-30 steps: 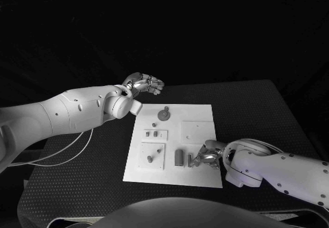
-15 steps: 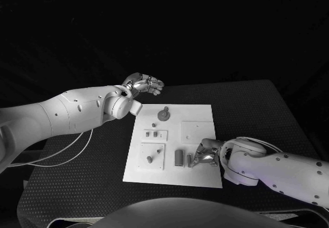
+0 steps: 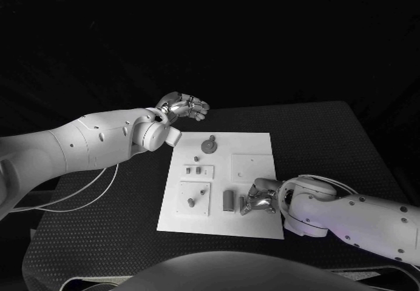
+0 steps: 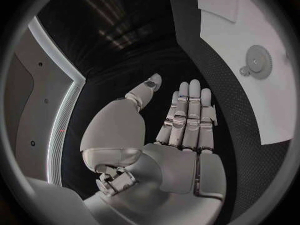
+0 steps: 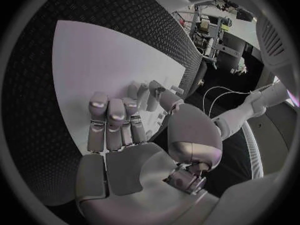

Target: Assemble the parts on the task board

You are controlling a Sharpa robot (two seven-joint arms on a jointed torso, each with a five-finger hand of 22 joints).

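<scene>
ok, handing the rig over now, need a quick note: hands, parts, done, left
Left hand: raised beyond the far left corner of the task board, holding nothing, fingers apart.
Right hand: low over the board's near right part, beside two grey parts; whether it grips anything cannot be told.
Parts: round disc part near the far edge, small pieces mid-left, pegs on the near left square plate.
Done: cannot tell which parts are seated.
Left: right hand's pick there looks to be next.
</scene>
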